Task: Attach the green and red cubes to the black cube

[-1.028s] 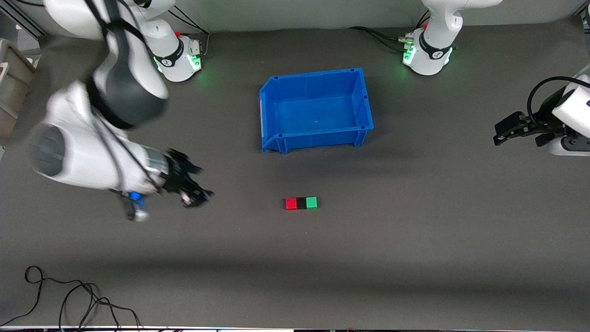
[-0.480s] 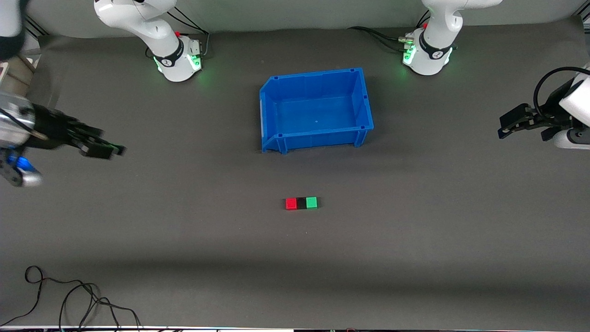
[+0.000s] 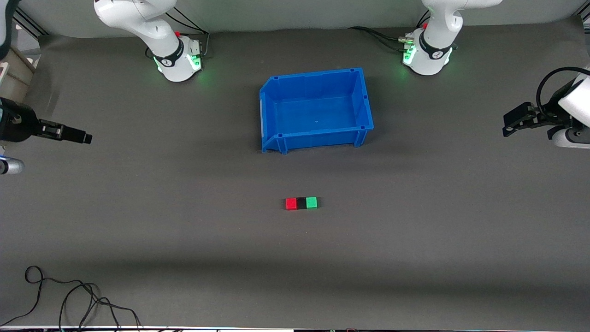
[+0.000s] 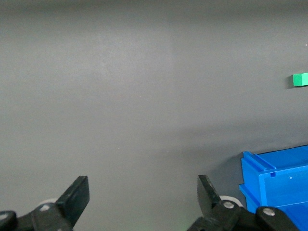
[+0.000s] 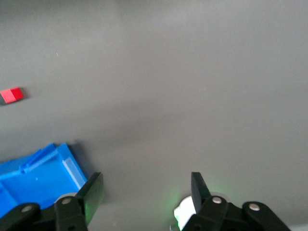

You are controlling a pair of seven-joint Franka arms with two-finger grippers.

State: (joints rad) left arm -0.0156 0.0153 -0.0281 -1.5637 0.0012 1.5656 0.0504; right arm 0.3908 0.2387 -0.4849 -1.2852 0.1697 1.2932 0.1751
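Right gripper (image 3: 87, 138): over the bare bench at the right arm's end, well apart from the cubes; jaws spread, holding nothing.
Red cube (image 3: 291, 204): on the bench, nearer the front camera than the bin, touching the black cube on the side toward the right arm's end.
Black cube (image 3: 301, 203): between the two coloured cubes, touching both.
Green cube (image 3: 311, 202): touching the black cube on the side toward the left arm's end.
Blue bin (image 3: 315, 139): on the bench, nothing in it.
Left gripper (image 3: 509, 130): over the bench at the left arm's end; jaws spread wide, holding nothing.
Cable (image 3: 69, 295): coiled near the front edge.
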